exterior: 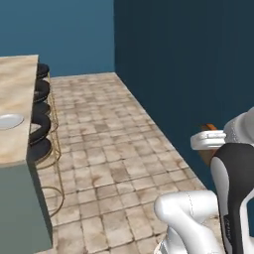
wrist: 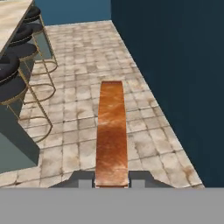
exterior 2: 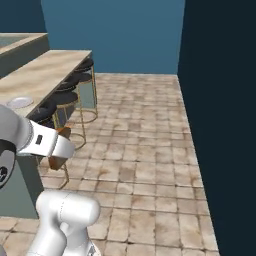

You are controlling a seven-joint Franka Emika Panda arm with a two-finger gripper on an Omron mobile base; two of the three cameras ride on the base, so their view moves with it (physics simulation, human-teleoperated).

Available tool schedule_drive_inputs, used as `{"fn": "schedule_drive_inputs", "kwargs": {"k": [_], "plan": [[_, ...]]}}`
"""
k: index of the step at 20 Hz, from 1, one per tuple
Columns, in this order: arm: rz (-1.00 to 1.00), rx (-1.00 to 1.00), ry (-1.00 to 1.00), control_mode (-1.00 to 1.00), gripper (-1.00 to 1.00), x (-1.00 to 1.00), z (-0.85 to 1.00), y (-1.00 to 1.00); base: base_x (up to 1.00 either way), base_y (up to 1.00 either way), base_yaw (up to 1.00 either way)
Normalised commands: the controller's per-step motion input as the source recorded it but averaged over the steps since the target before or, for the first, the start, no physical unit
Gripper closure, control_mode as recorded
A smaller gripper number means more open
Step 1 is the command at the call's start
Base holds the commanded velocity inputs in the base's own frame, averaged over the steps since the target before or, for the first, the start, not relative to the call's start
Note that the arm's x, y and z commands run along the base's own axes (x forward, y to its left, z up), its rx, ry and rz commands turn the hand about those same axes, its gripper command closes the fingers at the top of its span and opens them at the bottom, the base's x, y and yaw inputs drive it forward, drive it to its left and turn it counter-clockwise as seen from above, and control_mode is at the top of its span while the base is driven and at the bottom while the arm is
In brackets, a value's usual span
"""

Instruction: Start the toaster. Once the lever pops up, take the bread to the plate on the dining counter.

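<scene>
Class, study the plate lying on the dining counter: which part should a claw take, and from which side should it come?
Probably the near rim of the plate, approached from above on the stool side. It lies flat on the dining counter, so only its shallow raised edge offers anything to pinch, and that edge sits closest to the open floor.

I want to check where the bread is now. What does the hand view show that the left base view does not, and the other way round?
Hand view: the bread seen edge-on, long and brown-orange, clamped in the shut gripper.
Left base view: the plate on the dining counter, and the robot's arm; of the bread, just an orange corner.
Both: the tiled floor, the black stools along the counter, and the dark blue wall.
</scene>
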Motion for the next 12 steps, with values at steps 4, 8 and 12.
{"fn": "schedule_drive_inputs", "kwargs": {"k": [4, 8, 12], "plan": [[0.0, 0.0, 0.0, 1.0, 1.0, 0.0, 0.0, 0.0, 0.47, -0.78, 0.54], [0.0, 0.0, 0.0, 1.0, 1.0, 0.0, 0.0, 0.0, 0.57, -0.76, 0.52], [0.0, 0.0, 0.0, 1.0, 1.0, 0.0, 0.0, 0.0, 0.69, -0.68, 0.51]]}}
